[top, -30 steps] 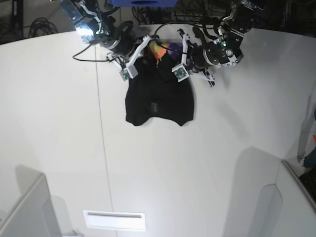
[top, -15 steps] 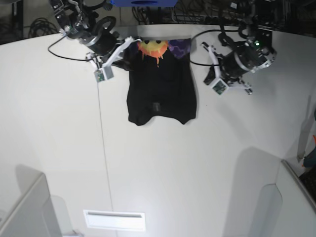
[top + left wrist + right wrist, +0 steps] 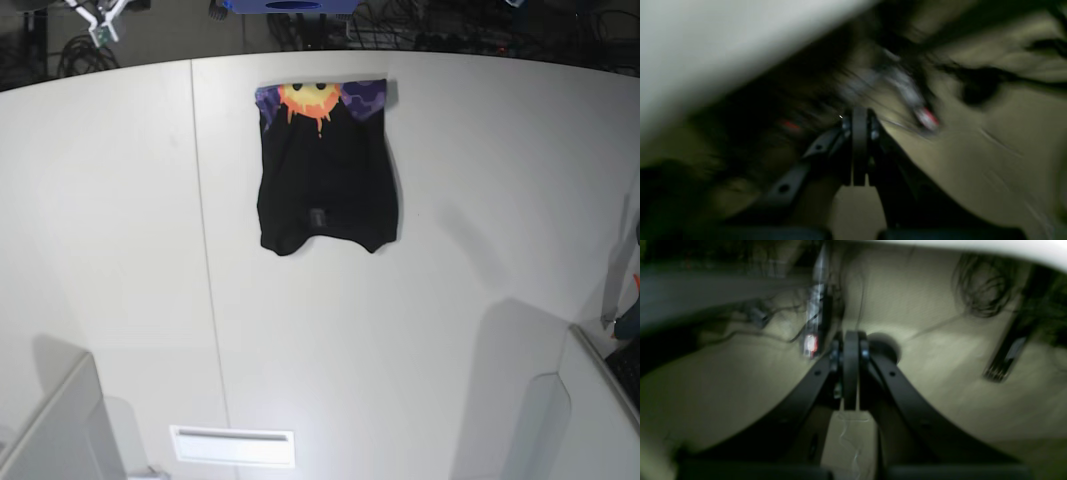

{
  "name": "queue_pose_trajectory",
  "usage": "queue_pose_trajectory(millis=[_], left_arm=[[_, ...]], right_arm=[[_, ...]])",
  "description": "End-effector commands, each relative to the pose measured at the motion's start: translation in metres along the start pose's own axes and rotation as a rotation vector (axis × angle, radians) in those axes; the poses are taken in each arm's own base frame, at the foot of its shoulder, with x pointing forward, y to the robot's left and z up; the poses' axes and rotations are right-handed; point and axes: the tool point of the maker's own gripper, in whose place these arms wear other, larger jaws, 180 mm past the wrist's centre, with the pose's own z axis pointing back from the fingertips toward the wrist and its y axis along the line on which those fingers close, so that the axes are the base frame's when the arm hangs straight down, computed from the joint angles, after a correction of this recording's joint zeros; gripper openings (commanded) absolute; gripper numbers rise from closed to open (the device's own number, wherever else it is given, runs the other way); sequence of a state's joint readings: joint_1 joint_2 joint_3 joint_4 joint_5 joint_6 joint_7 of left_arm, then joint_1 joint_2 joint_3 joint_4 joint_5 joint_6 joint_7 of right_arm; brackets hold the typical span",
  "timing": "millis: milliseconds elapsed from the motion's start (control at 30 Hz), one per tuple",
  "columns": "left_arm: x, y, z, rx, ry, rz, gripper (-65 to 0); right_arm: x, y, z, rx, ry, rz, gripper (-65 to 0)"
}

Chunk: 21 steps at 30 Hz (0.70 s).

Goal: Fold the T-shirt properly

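Observation:
The black T-shirt lies flat on the white table, folded into a narrow upright rectangle. A strip of orange sun print with purple patches is turned up along its far edge. Neither gripper touches it. My left gripper is shut and empty, hanging over the floor beyond the table edge in a blurred view. The right gripper is also shut and empty, above beige floor. In the base view only a scrap of the right arm shows at the top left corner.
Cables lie on the floor behind the table's far edge. A seam runs down the table left of the shirt. A white slot plate sits near the front, with grey panels at front left and front right.
Both arms have let go of the shirt's far edge and drawn back past the far table edge, almost out of the base view. The shirt stays flat with the print strip showing.

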State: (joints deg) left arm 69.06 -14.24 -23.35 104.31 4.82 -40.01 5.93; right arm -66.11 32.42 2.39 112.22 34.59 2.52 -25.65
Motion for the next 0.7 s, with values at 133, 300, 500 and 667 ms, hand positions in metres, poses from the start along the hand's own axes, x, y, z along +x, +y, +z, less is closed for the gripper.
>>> queue_pose_trajectory(millis=[133, 300, 500, 667], left_arm=[[-0.104, -0.028, -0.047, -0.117, 0.249, 0.089, -65.0], [-0.171, -0.044, -0.103, -0.155, 0.308, 0.24, -65.0], [-0.155, 0.003, -0.146, -0.015, 0.198, 0.24, -65.0], [-0.174, 0.008, -0.142, 0.025, 0.306, 0.193, -65.0]], right_arm=[[-0.074, 0.043, -0.07, 0.134, 0.205, 0.004, -65.0], [-0.155, 0.053, -0.157, 0.069, 0.316, -0.044, -65.0], [-0.167, 0.058, -0.2, -0.059, 0.181, 0.078, -65.0], [-0.157, 0.068, -0.205, -0.038, 0.152, 0.076, -65.0]])
